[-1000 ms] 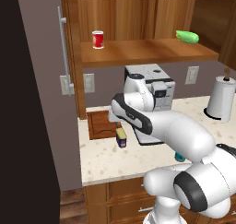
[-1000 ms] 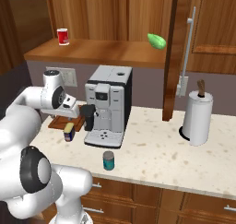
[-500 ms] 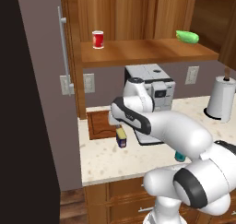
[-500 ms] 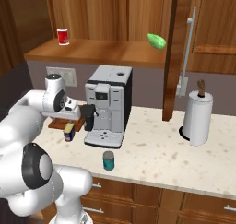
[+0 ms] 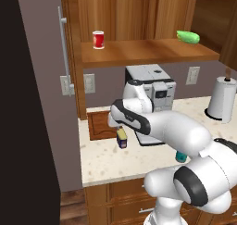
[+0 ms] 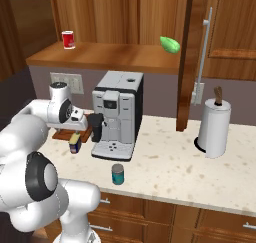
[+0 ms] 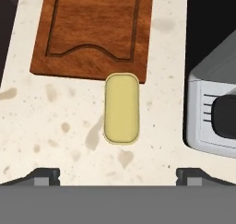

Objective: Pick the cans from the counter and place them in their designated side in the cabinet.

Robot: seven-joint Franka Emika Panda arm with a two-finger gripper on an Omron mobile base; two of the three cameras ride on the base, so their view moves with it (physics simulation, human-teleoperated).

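From the hand view I look straight down on the dark blue can's yellow top (image 7: pixel 122 108), which stands on the beige counter (image 7: pixel 55 121) just below the cutting board's edge. My gripper (image 7: pixel 117 174) hangs above it, open, with one fingertip (image 7: pixel 44 174) on each side and nothing between them. In the base views the blue can (image 5: pixel 121 138) (image 6: pixel 75 144) stands under my hand, left of the coffee machine. The teal can (image 6: pixel 118 174) stands near the counter's front edge and is partly hidden by my arm (image 5: pixel 180 157). The cabinet's wooden shelf (image 5: pixel 148 53) (image 6: pixel 110 54) is above.
A red can (image 5: pixel 98 39) and a green item (image 5: pixel 188 36) sit on the shelf. The coffee machine (image 6: pixel 120 112) stands close to the right of my hand. A wooden cutting board (image 7: pixel 92 29) lies behind the blue can. A paper towel roll (image 6: pixel 214 127) is at the right, a tall dark unit (image 5: pixel 41 80) at the left.
My hand has sunk a little toward the blue can. The jaws stay open and the cans have not moved.
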